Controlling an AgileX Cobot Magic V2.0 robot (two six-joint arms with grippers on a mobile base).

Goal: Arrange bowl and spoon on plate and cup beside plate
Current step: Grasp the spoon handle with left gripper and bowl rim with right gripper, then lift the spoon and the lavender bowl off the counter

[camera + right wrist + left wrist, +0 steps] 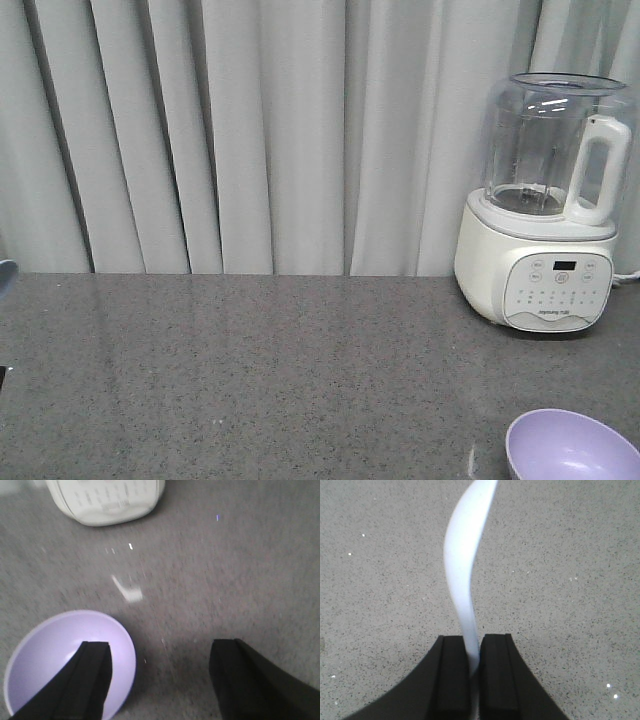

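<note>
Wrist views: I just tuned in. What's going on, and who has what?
The left pincer is shut on the pale spoon, holding it by one end over the grey counter. The right pincer is open at the lavender bowl, with one finger over the bowl and the other outside its rim. It has not gripped the bowl yet. The bowl sits on the counter in front of the white blender. The plate and cup are not in any view.

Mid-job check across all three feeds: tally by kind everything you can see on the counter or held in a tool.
Bowls: 1 (lavender bowl, on the counter)
Spoons: 1 (pale spoon, clamped in the left tool)
Appliances: 1 (white blender, at the back right)
Total: 3
</note>
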